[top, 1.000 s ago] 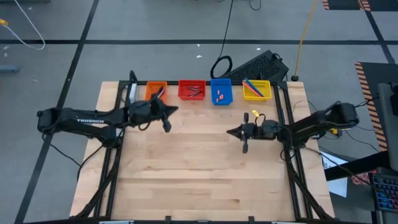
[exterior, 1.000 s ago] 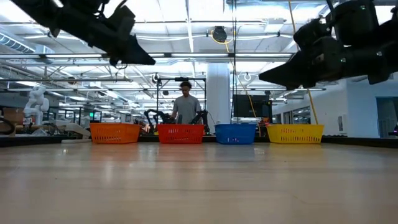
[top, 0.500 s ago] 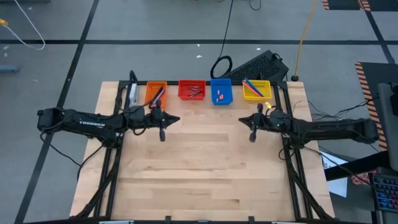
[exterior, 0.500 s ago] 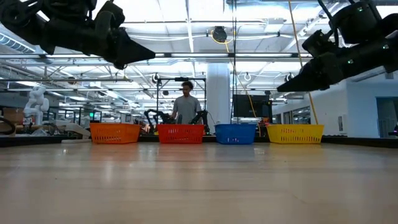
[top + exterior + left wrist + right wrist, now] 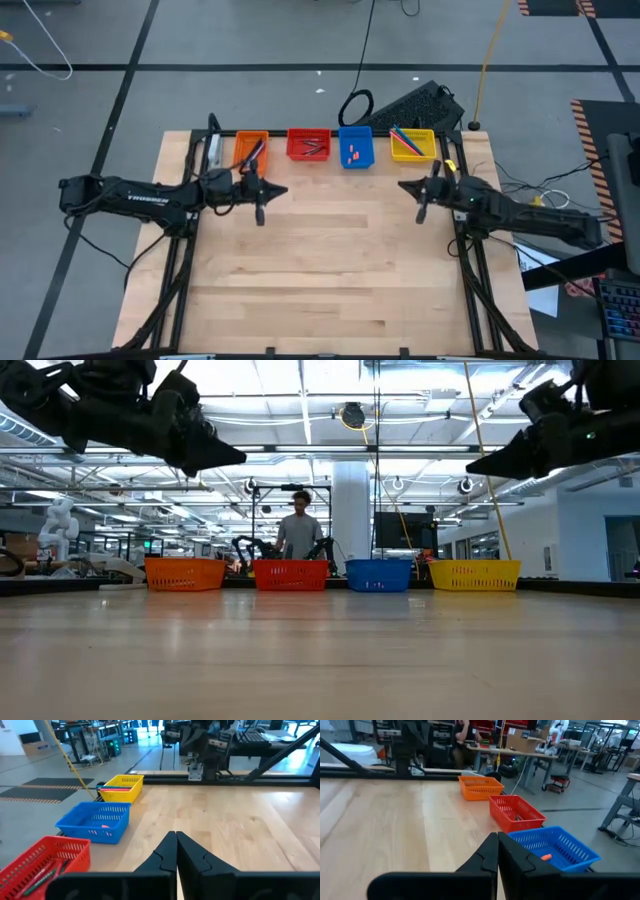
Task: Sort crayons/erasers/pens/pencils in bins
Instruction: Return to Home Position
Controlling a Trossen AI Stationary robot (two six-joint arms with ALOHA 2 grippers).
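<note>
On the left, the left tool hangs above the table just in front of the orange bin; its wrist view shows the 2 fingers pressed together with nothing between them. Along the far edge the 4 bins stand in a row. The orange bin holds a few long sticks that I cannot tell as pens or pencils. The red bin holds thin reddish and dark sticks. The blue bin holds small pink-red erasers. The yellow bin holds several coloured sticks. On the right, the right tool hovers in front of the yellow bin, its fingers likewise closed on nothing.

No loose crayon, pen, pencil or eraser shows on the wood, so the sorting looks finished and both arms seem to be at the parking step. The next move probably calls only for drawing each arm to its side.

Beyond the table lie a black keyboard and coiled cable; a person sits far behind. Nothing obstructs either arm.
</note>
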